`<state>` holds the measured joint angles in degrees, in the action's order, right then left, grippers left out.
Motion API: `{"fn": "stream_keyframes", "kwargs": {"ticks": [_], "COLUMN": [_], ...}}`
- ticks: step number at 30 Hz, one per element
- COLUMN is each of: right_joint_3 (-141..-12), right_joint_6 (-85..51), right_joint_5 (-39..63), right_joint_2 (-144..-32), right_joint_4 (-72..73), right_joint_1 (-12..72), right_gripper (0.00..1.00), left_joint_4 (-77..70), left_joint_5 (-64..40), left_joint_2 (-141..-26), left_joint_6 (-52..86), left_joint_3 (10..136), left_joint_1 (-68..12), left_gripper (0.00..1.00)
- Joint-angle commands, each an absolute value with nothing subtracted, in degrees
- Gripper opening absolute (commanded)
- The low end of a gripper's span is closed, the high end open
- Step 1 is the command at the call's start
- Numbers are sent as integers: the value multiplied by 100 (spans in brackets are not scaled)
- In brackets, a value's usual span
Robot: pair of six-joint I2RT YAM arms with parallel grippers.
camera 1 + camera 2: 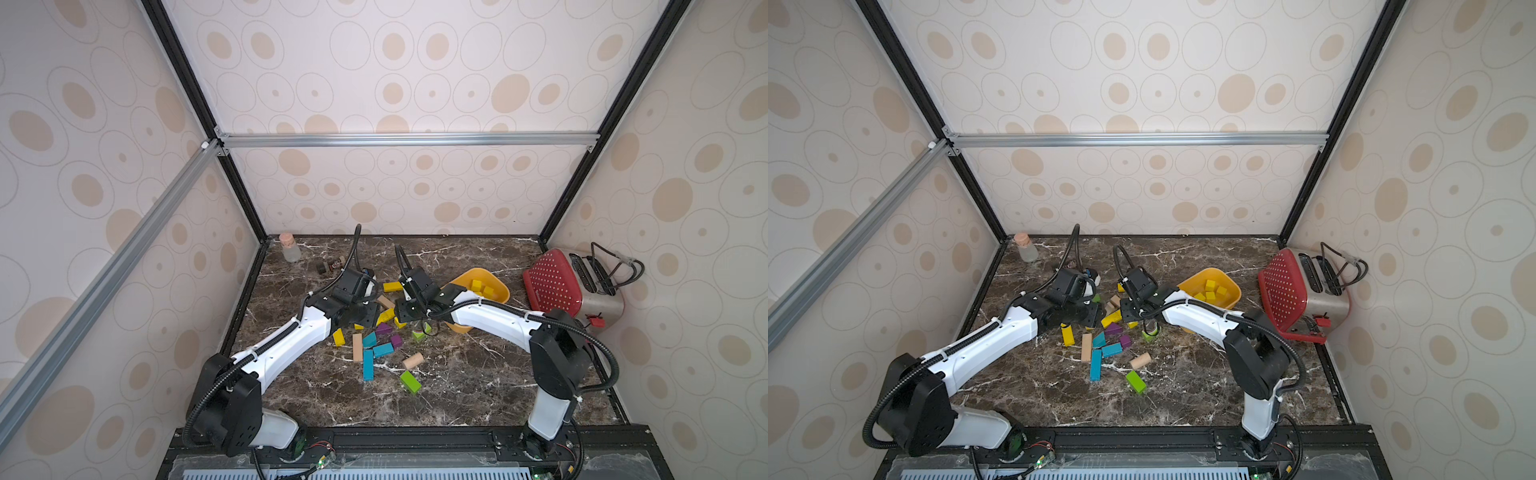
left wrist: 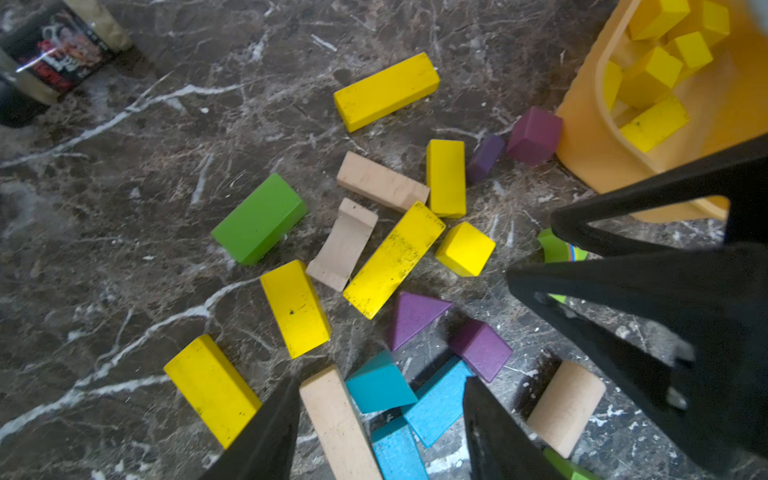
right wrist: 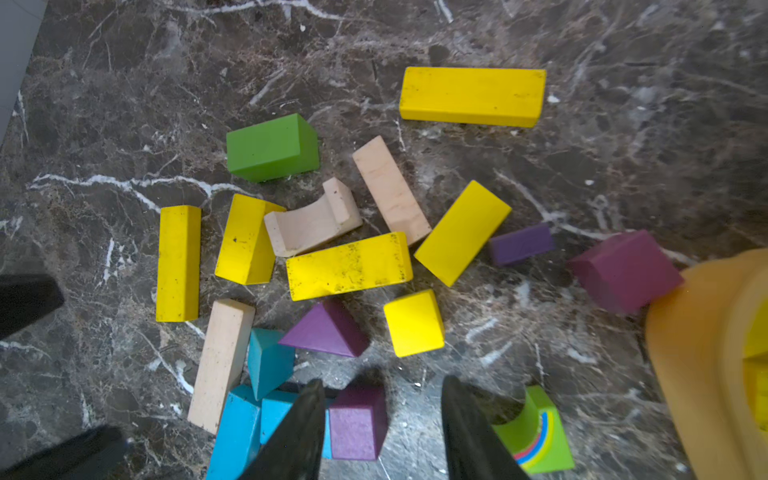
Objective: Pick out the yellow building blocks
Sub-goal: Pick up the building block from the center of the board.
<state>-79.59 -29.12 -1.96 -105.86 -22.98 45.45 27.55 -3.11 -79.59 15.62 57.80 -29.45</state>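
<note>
Here our left gripper [image 2: 380, 386] and right gripper [image 3: 382, 382] hang part-open, empty, over painted wooden yellow building blocks [image 3: 349, 266] on the dark marble table [image 3: 623, 145]. From above, arms hide several. We see more in the half-hidden orange-yellow plastic bowl [image 1: 500, 291].

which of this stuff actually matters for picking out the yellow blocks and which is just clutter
Job:
- yellow building blocks loose on the table
- more of them already in the orange-yellow bowl

Just lying about:
- green blocks
- blue blocks
- purple blocks
- plain wooden blocks
- corked bottle
- red toaster
</note>
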Motion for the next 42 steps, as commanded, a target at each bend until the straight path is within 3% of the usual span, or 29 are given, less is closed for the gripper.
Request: {"fn": "stream_keyframes", "kwargs": {"ticks": [1,10,19,30,42], "right_joint_3": [-8316,-8604,-8473,-8271,-8270], "right_joint_6": [-2987,-2963,-2566,-2793,-3250], "right_joint_5": [-35,61,-657,-734,10], "right_joint_2": [-10910,-11381,-11224,-11214,-11452], "right_joint_4": [-2547,-2854,-3441,-3538,-3065], "right_joint_1": [4663,4693,4693,4632,4324], "right_gripper": [47,47,47,48,49], "left_joint_4": [2873,2704,2234,2114,1837], "left_joint_5": [-195,-146,-140,-334,-593], "left_joint_2": [-7730,-7459,-7287,-7644,-8014], "left_joint_6": [1485,1900,2460,2438,2329], "left_joint_3": [5612,4902,4236,4461,4934], "left_joint_1": [-2857,-2821,-2804,-2805,-2815], "left_gripper": [62,62,64,63,63]}}
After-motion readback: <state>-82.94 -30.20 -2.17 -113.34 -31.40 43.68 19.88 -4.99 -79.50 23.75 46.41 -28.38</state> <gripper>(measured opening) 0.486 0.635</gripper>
